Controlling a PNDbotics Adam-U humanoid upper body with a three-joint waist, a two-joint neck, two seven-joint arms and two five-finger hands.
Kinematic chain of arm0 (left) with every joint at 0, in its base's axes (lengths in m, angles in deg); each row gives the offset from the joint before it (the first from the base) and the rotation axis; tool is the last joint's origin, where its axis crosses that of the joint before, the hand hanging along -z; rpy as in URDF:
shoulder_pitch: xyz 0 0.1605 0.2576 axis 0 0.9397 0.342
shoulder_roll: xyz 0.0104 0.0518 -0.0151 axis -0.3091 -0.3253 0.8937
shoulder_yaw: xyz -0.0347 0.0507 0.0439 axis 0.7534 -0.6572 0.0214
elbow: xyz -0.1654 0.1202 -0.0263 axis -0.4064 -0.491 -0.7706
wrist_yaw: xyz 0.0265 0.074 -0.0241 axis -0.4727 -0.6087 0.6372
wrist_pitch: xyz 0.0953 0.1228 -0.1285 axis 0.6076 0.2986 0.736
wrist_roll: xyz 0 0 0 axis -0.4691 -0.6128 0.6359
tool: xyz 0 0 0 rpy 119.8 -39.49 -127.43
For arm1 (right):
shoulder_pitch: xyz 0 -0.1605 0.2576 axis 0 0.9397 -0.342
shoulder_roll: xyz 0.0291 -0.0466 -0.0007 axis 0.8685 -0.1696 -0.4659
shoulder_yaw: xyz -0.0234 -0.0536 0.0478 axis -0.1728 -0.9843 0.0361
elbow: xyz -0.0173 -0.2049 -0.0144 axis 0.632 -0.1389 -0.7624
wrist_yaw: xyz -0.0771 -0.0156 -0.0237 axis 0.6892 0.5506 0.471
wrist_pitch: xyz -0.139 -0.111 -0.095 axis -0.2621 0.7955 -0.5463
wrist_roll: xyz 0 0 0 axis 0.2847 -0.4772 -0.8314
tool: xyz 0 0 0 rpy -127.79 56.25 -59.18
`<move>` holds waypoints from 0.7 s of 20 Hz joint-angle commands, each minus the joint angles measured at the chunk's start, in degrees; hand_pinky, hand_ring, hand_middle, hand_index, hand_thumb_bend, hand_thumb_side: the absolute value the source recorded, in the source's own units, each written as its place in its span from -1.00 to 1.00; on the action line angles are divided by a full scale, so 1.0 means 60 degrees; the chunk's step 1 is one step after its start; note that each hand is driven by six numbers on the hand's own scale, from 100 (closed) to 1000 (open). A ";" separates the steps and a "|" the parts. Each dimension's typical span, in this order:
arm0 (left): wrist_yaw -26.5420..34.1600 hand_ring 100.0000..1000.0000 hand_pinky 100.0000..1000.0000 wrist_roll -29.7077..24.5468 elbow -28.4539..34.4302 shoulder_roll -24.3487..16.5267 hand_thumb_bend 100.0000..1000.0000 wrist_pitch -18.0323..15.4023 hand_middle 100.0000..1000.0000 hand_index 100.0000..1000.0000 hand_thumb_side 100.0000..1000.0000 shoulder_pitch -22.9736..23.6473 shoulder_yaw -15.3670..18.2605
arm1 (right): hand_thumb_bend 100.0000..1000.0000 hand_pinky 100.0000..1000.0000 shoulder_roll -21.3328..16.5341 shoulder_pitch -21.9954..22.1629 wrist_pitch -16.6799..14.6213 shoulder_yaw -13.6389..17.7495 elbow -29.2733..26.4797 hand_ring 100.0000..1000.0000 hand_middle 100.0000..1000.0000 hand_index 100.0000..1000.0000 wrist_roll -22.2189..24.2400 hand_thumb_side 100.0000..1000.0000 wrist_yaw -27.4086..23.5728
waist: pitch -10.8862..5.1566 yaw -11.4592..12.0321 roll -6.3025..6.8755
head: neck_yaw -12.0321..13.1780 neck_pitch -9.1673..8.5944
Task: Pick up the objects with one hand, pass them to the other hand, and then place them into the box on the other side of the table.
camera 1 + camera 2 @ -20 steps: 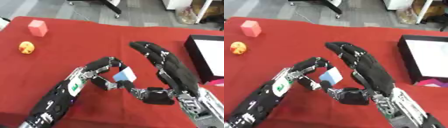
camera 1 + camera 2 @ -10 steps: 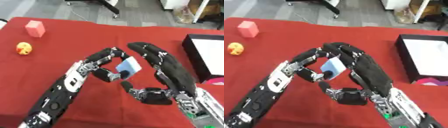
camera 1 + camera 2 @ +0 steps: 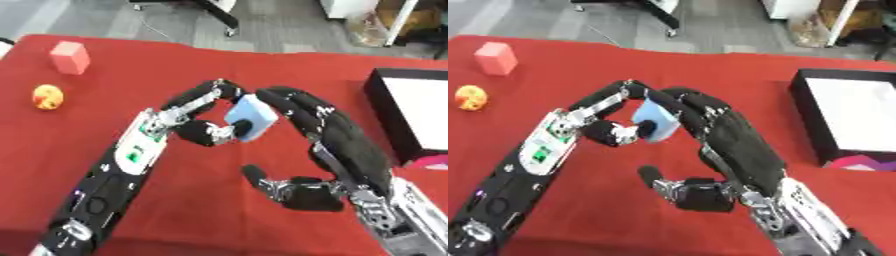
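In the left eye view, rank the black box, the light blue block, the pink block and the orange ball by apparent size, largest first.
1. Black box, though cut off by the edge.
2. Light blue block, held up in the left hand, nearer the camera, so its rank is unsure.
3. Pink block.
4. Orange ball.

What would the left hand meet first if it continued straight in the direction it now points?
The left hand, pinching the light blue block, points toward the open right hand. It would probably meet that hand's black fingers first; the block looks nearly against them, though depth is unclear.
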 commanded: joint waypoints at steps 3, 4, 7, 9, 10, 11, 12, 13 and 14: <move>0.0855 0.01 0.24 -0.0807 0.0503 -0.0246 -1.00 0.0794 -0.20 0.00 0.44 -0.0102 0.0040 | -0.38 0.38 -0.0038 -0.0145 0.0033 0.0106 -0.0198 0.61 0.61 0.90 -0.0084 -0.33 0.0309 | -0.0113 0.0003 0.0024 | -0.0070 -0.0028; 0.1010 0.01 0.24 -0.0961 0.0555 -0.0261 -1.00 0.0948 -0.20 0.00 0.45 -0.0103 0.0022 | -0.38 0.35 -0.0041 -0.0162 0.0059 0.0115 -0.0198 0.59 0.60 0.89 -0.0138 -0.33 0.0370 | -0.0114 0.0006 0.0025 | -0.0072 -0.0028; 0.1468 0.01 0.24 -0.1420 0.0742 -0.0312 -1.00 0.1407 -0.20 0.00 0.46 -0.0123 -0.0021 | -0.36 0.14 -0.0059 -0.0223 0.0187 0.0128 -0.0198 0.48 0.53 0.85 -0.0380 -0.37 0.0585 | -0.0119 0.0018 0.0024 | -0.0092 -0.0028; 0.1748 0.01 0.24 -0.1700 0.0840 -0.0348 -1.00 0.1686 -0.20 0.00 0.47 -0.0131 -0.0037 | -0.35 0.05 -0.0087 -0.0282 0.0295 0.0134 -0.0198 0.44 0.51 0.83 -0.0573 -0.38 0.0796 | -0.0124 0.0026 0.0021 | -0.0104 -0.0028; 0.1884 0.02 0.24 -0.1836 0.0878 -0.0365 -1.00 0.1823 -0.20 0.00 0.47 -0.0134 -0.0038 | -0.34 0.00 -0.0102 -0.0309 0.0351 0.0131 -0.0198 0.41 0.50 0.82 -0.0665 -0.39 0.0911 | -0.0126 0.0030 0.0020 | -0.0109 -0.0028; 0.2023 0.02 0.24 -0.1974 0.0916 -0.0382 -1.00 0.1961 -0.20 0.00 0.47 -0.0138 -0.0028 | -0.33 -0.05 -0.0116 -0.0332 0.0410 0.0124 -0.0198 0.38 0.48 0.81 -0.0749 -0.39 0.1025 | -0.0127 0.0034 0.0019 | -0.0114 -0.0028; 0.2163 0.02 0.24 -0.2114 0.0951 -0.0398 -1.00 0.2101 -0.20 0.00 0.47 -0.0144 -0.0007 | -0.32 -0.08 -0.0129 -0.0355 0.0479 0.0119 -0.0198 0.36 0.47 0.80 -0.0829 -0.39 0.1136 | -0.0128 0.0038 0.0018 | -0.0123 -0.0028; 0.2308 0.02 0.24 -0.2260 0.0981 -0.0417 -1.00 0.2247 -0.20 0.00 0.48 -0.0154 0.0024 | -0.32 -0.10 -0.0140 -0.0374 0.0555 0.0109 -0.0198 0.34 0.46 0.79 -0.0902 -0.39 0.1233 | -0.0128 0.0042 0.0018 | -0.0134 -0.0028; 0.2461 0.02 0.24 -0.2413 0.1009 -0.0438 -1.00 0.2400 -0.20 0.00 0.48 -0.0171 0.0057 | -0.31 -0.11 -0.0151 -0.0394 0.0642 0.0095 -0.0198 0.33 0.46 0.79 -0.0971 -0.38 0.1319 | -0.0128 0.0045 0.0018 | -0.0146 -0.0028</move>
